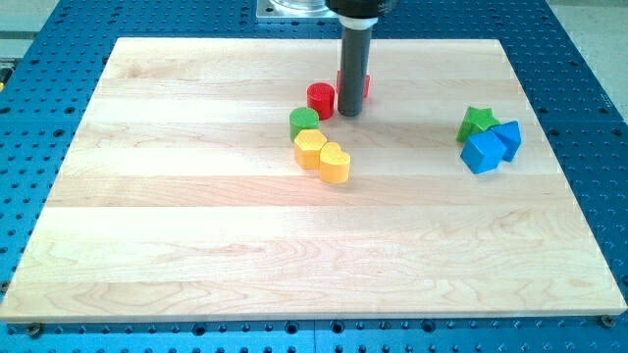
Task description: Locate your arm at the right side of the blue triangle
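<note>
The blue triangle (508, 138) lies at the view's right, touching a blue cube (481, 152) on its left and a green star (477, 121) above the cube. My tip (350, 114) rests on the board near the view's top centre, far to the left of the blue triangle. The tip stands just right of a red cylinder (320, 99) and in front of another red block (366, 85) that the rod partly hides.
A green cylinder (304, 122) sits below the red cylinder. Two yellow blocks (311, 147) (335, 163) lie in a row below it, touching each other. The wooden board (196, 245) sits on a blue perforated table.
</note>
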Action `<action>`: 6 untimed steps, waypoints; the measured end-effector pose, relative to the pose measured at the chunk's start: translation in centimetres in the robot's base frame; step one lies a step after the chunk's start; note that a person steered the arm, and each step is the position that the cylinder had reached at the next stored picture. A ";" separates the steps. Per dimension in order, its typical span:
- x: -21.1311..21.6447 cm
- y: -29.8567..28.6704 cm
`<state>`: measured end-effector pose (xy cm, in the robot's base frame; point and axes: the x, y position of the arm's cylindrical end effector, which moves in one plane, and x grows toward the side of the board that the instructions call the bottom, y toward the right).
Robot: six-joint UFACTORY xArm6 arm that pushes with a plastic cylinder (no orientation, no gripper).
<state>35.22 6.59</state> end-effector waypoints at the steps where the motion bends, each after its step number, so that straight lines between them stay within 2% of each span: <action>1: 1.5 -1.7; 2: 1.4 -5.1; 4: 6.8 1.0; 5: 12.7 4.5; 6: 16.2 14.0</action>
